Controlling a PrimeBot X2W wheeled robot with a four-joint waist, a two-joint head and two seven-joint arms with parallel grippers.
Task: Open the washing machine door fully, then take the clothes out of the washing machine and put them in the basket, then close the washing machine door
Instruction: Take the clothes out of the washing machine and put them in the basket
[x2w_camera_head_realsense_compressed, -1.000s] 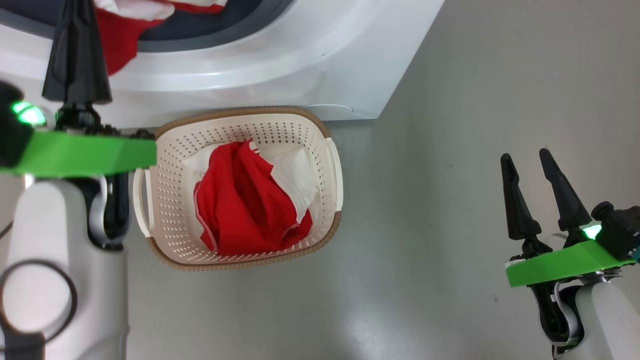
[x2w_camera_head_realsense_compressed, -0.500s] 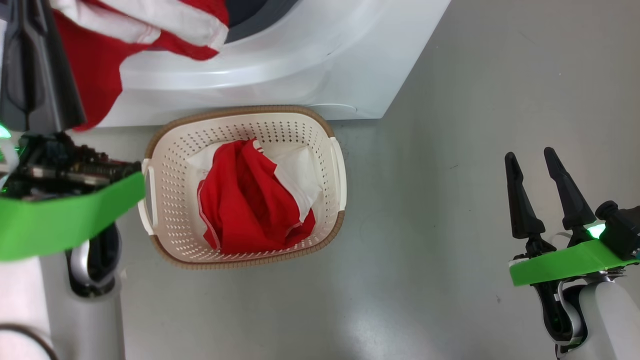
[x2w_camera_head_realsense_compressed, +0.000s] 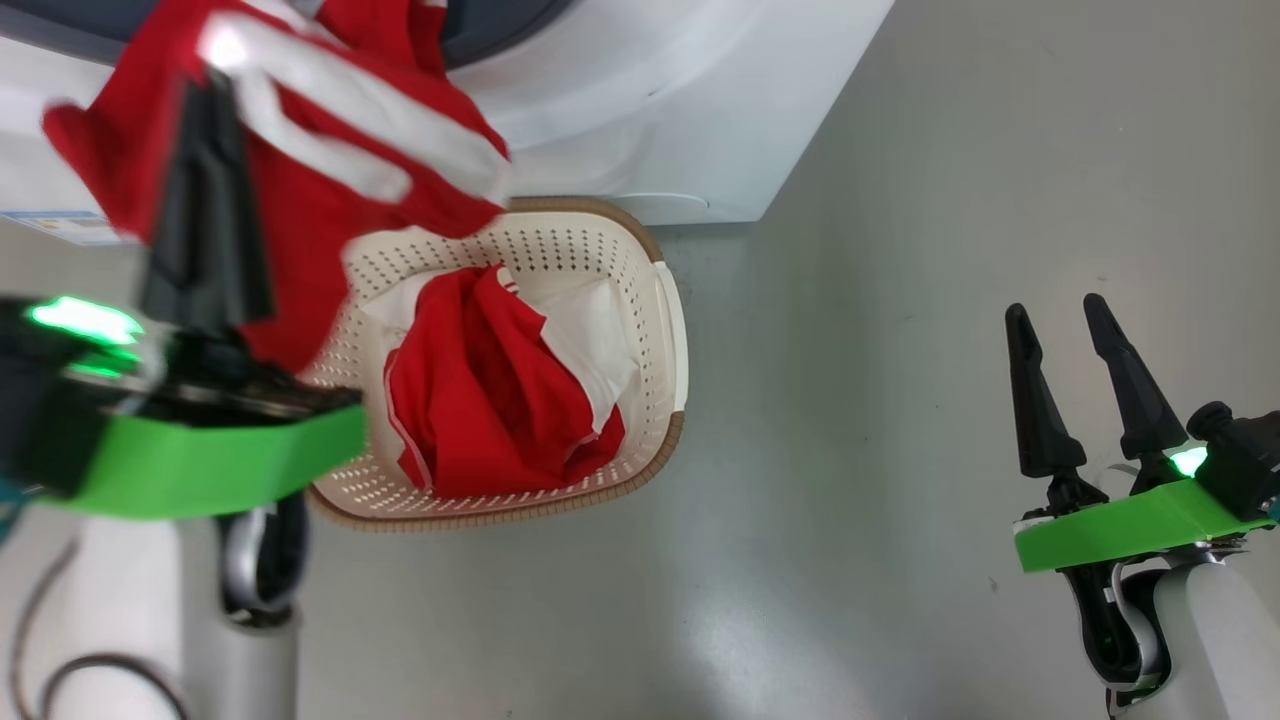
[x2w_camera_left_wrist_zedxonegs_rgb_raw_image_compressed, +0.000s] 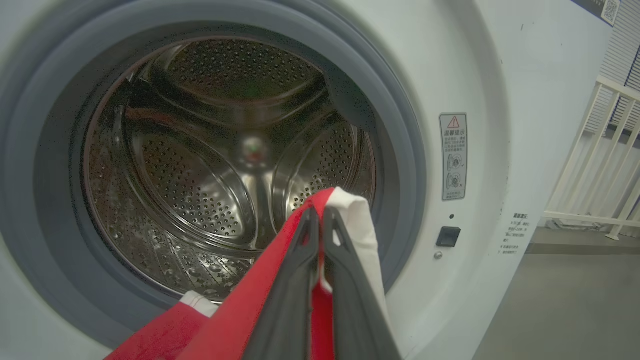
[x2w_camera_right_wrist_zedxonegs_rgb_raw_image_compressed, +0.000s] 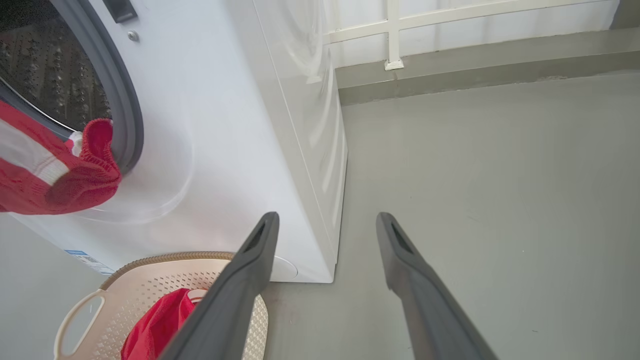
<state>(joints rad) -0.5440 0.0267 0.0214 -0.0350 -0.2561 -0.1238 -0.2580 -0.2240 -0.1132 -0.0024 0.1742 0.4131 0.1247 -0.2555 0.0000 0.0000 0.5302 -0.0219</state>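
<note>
The left gripper (x2w_camera_left_wrist_zedxonegs_rgb_raw_image_compressed: 318, 216) has its jaws pressed together on a garment (x2w_camera_head_realsense_compressed: 330, 190), hanging over the basket's (x2w_camera_head_realsense_compressed: 672, 330) left-rear corner, before the washer (x2w_camera_head_realsense_compressed: 650, 100). A second garment (x2w_camera_head_realsense_compressed: 480, 400) lies inside the basket. The right gripper (x2w_camera_head_realsense_compressed: 1053, 310) is spread and empty above the floor (x2w_camera_head_realsense_compressed: 850, 500). The trailing end may snag on the ring (x2w_camera_left_wrist_zedxonegs_rgb_raw_image_compressed: 400, 150). If released here, it could slide over the rim.

Grey glossy floor (x2w_camera_head_realsense_compressed: 900, 400); white railing (x2w_camera_right_wrist_zedxonegs_rgb_raw_image_compressed: 393, 35) behind.

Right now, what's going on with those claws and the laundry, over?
Left gripper shut on red garment, held between drum and basket. Right gripper open, empty. Second garment already in basket. Nothing seen blocking the drop.
</note>
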